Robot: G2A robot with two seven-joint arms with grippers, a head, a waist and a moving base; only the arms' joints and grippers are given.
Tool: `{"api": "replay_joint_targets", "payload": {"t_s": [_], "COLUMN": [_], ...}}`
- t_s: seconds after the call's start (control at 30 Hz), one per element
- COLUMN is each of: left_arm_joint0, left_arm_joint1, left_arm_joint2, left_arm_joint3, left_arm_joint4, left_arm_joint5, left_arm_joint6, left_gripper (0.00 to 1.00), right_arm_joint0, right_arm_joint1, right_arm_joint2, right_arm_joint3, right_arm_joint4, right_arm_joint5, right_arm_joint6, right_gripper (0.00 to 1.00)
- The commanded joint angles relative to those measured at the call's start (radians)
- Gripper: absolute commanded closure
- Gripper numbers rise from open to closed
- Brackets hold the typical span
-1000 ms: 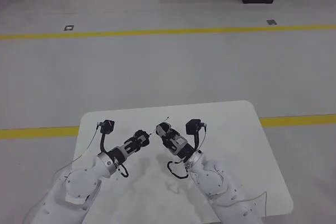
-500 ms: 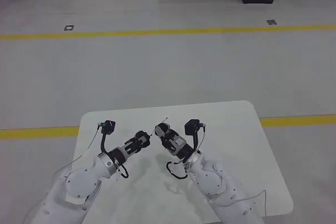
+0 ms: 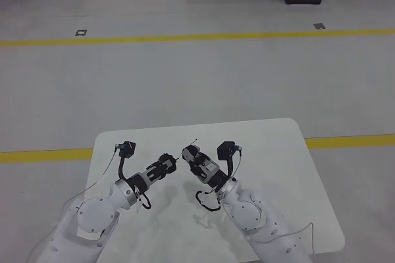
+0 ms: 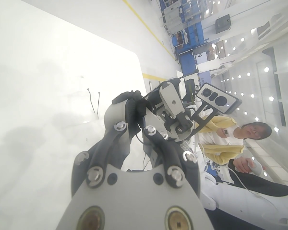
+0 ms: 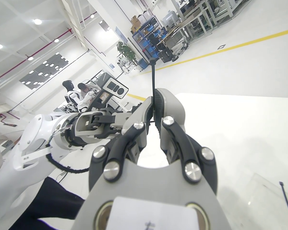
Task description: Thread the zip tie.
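The right gripper is seen with its jaws pressed together on the zip tie, the black strap being pinched between the ribbed pads. The strap is held upright out of the fingertips, and its small square head is carried at the free end, above the gripper and clear of the table. Lower down, a thin dark strand is seen crossing between the same fingers. In the top view, it is seen bridging the short gap to the left gripper. The left gripper's jaws are likewise drawn together at the tips, apparently on that thin tail end, though the contact itself is hidden by the fingers. The two grippers are held tip to tip, nearly touching, above the far middle of the white table, and both are raised off its surface. Two loose ties are left lying side by side on the tabletop beyond the left gripper. Another tie is seen lying flat beside the right gripper. A yellow line is painted across the floor beyond the table.
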Motion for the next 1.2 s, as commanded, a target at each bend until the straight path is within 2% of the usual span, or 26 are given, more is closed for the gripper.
{"api": "replay_joint_targets", "payload": {"t_s": [0.0,0.6,1.17], "left_arm_joint0": [0.0,0.0,0.0], "left_arm_joint1": [0.0,0.0,0.0], "left_arm_joint2": [0.0,0.0,0.0], "left_arm_joint3": [0.0,0.0,0.0], "left_arm_joint4": [0.0,0.0,0.0], "left_arm_joint5": [0.0,0.0,0.0], "left_arm_joint6": [0.0,0.0,0.0], "left_gripper": [1.0,1.0,1.0], "right_arm_joint0": [0.0,-0.005,0.007], "right_arm_joint1": [0.002,0.017,0.018], "right_arm_joint2": [-0.001,-0.005,-0.018], "right_arm_joint3": [-0.001,-0.004,0.01], "right_arm_joint4": [0.0,0.008,0.009], "right_arm_joint5": [0.0,0.0,0.0], "right_arm_joint6": [-0.001,-0.015,-0.028], "right_gripper": [1.0,1.0,1.0]}}
